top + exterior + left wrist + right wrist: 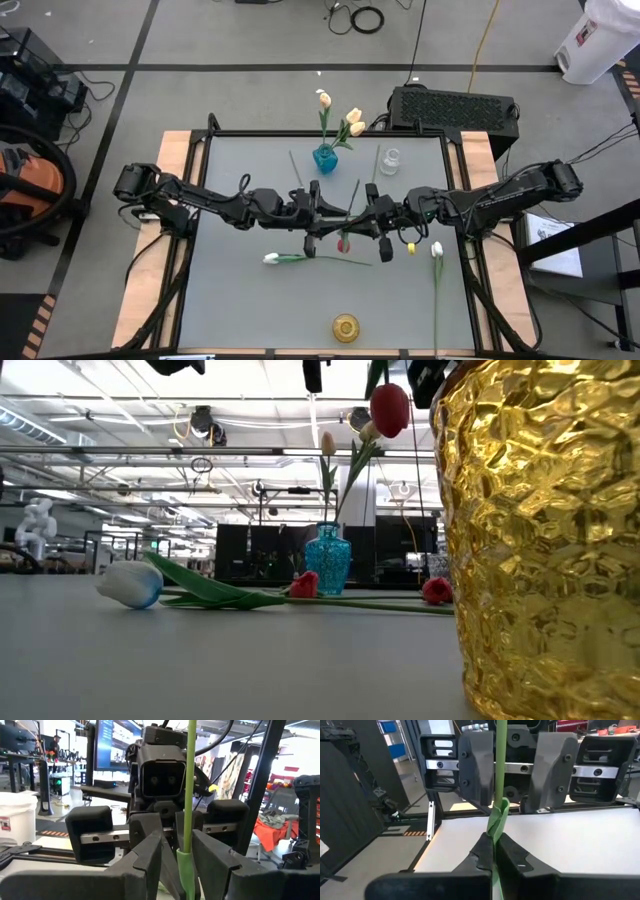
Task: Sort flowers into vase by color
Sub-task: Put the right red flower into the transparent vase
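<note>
While the right gripper [492, 851] stood clamped on the red tulip's stem [499, 765] above mid-bench, the left gripper [176, 851] stood parted around it; light, whippy (grip low, avoiding the bud).

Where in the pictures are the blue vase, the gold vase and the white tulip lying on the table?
blue vase [325, 158], high view, on its body.
gold vase [545, 530], low view, on its textured wall.
white tulip [130, 583], low view, on its bud.

Vases: one [325, 158] stood at the table's [240, 300] far edge; another [346, 327] at the near edge
Flower [300, 259]: lay between them
</note>
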{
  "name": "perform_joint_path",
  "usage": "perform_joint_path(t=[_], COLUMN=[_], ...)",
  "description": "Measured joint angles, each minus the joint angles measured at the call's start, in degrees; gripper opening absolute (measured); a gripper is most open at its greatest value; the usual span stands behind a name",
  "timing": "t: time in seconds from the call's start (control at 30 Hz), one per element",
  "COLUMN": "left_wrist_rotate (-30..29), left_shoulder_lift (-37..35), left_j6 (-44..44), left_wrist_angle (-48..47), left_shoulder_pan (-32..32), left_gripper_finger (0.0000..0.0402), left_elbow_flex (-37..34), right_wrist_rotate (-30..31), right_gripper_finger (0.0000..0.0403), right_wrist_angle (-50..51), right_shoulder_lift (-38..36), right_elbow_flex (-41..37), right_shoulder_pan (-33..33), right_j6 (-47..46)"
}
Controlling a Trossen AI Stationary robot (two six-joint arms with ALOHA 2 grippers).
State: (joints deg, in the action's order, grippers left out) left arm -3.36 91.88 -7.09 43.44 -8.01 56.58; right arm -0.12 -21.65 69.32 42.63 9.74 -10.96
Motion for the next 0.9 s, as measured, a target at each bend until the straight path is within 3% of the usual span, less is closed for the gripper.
perform_joint_path(t=[0.17,0.4,0.9], left_wrist_rotate=[0.0,0.2,0.2], left_shoulder_lift=[0.0,0.0,0.0], left_j6=[0.0,0.9,2.0], left_wrist_angle=[0.0,-0.4,-1.9], left_shoulder_pan=[0.0,0.0,0.0], left_gripper_finger=[0.0102,0.0013,0.0003], left_elbow_flex=[0.0,0.0,0.0], right_wrist_rotate=[0.0,0.2,0.2], right_gripper_finger=[0.0,0.0009,0.0044], right_wrist_angle=[0.0,0.2,1.4], right_shoulder_lift=[0.0,0.0,0.0], right_elbow_flex=[0.0,0.0,0.0], right_shoulder_pan=[0.0,0.0,0.1], right_j6=[0.0,0.0,0.9])
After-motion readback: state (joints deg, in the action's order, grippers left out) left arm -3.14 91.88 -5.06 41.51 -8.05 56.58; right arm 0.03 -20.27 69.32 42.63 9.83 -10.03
